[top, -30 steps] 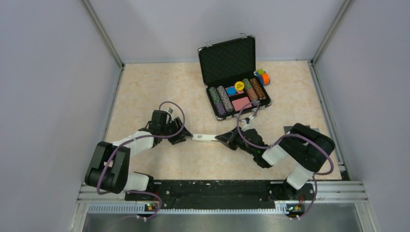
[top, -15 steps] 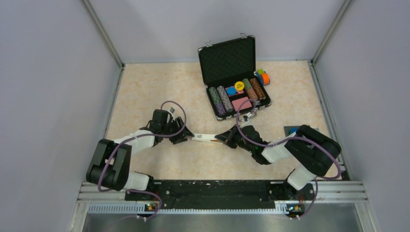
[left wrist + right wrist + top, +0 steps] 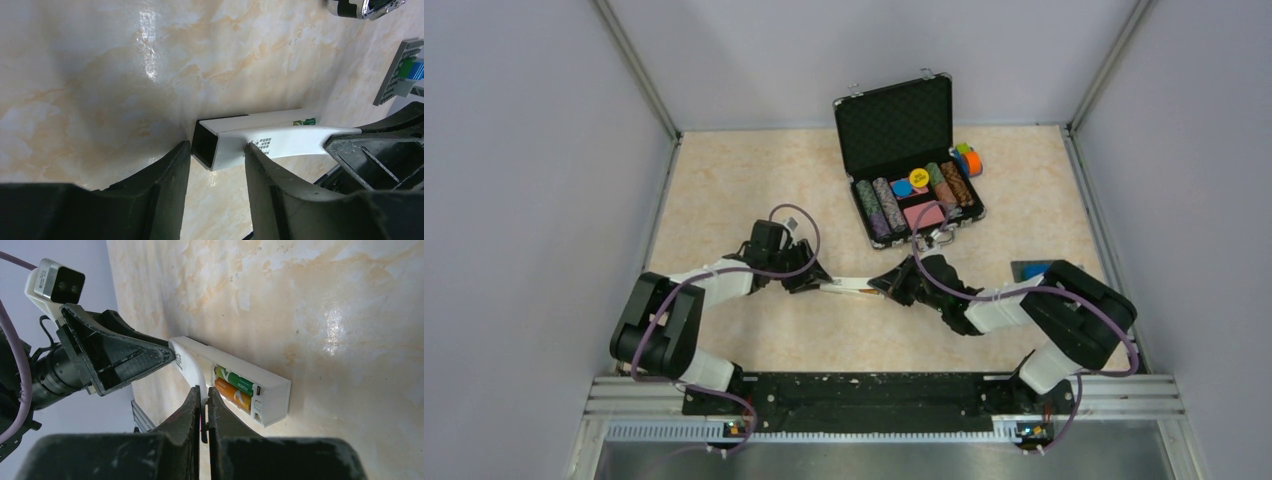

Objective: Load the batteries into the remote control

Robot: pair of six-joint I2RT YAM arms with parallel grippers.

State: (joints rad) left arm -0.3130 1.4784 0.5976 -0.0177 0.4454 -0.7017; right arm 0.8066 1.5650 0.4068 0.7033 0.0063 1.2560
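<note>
The white remote control (image 3: 849,286) lies on the table between my two grippers. Its battery bay is uncovered, with the green battery (image 3: 235,381) and the orange-brown battery (image 3: 234,395) lying side by side inside. A thin white cover strip (image 3: 192,369) curves up from the remote. My right gripper (image 3: 204,395) is shut on the strip's free end. The left gripper (image 3: 216,150) reaches the remote's left end (image 3: 225,145). One fingertip (image 3: 184,150) sits by the dark end face. The other fingertip (image 3: 251,152) touches the labelled strip.
An open black case (image 3: 904,170) of poker chips stands behind the remote, with coloured blocks (image 3: 969,160) beside it. A grey baseplate with a blue brick (image 3: 1029,270) lies beside the right arm. Walls close the table at the left, back and right.
My left gripper has slid right, up to the remote's left end, and its jaws have narrowed slightly. The right gripper stays shut on the cover strip and has barely shifted.
</note>
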